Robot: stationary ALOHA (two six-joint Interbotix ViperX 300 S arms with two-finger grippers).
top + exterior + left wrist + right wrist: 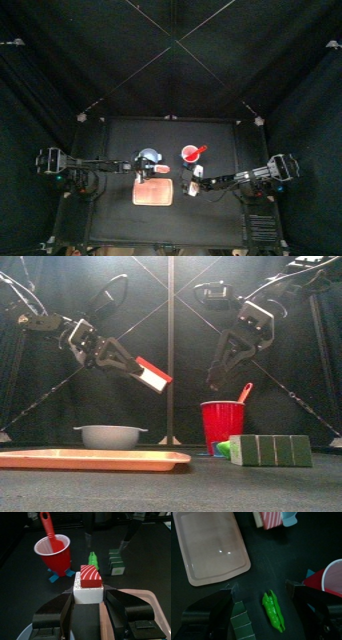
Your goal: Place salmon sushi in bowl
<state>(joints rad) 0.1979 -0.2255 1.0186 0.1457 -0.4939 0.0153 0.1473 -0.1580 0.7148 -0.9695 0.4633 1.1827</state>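
The salmon sushi [89, 583], an orange-red striped slab on a white rice block, sits between the jaws of my left gripper [89, 592], which is shut on it. In the front view the sushi [154, 374] hangs high in the air, up and to the right of the pale bowl [110, 436]. From above, the bowl [147, 156] lies just behind the left gripper [150, 170]. My right gripper [261, 587] is open and holds nothing, hovering over a green pea pod [272, 612]. In the front view the right gripper [214, 382] hangs above the red cup.
A tan board [94, 459] lies at the table's front left. A red cup [225, 426] with a red spoon [245, 392] stands mid-table. A set of green blocks [274, 449] sits at the right front.
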